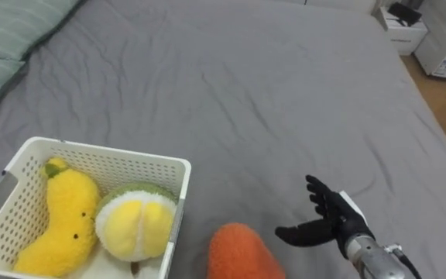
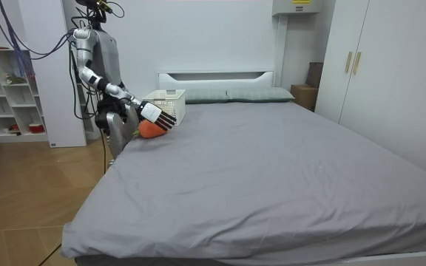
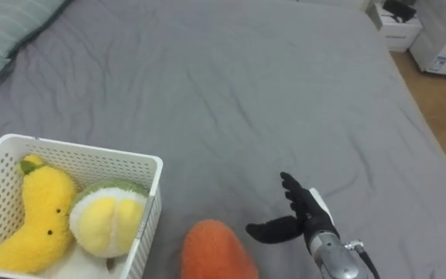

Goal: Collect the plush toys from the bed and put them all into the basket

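An orange plush toy (image 1: 240, 253) lies on the grey bed at the near edge, just right of a white basket (image 1: 113, 156). The basket holds a yellow banana plush (image 1: 62, 221) and a round yellow-and-green plush (image 1: 136, 223). My right hand (image 1: 330, 218) hovers open just right of the orange toy, thumb pointing at it, not touching. In the room view I stand at the side of the bed near its head, the right hand (image 2: 159, 114) reaching over the orange toy (image 2: 151, 129) beside the basket (image 2: 166, 101).
Wide grey bedspread (image 1: 254, 93) stretches ahead. Striped pillows (image 1: 6, 39) lie at the far left. A white nightstand (image 1: 403, 29) stands past the bed's far right corner on a wooden floor. A white shelf (image 2: 9, 92) stands behind me.
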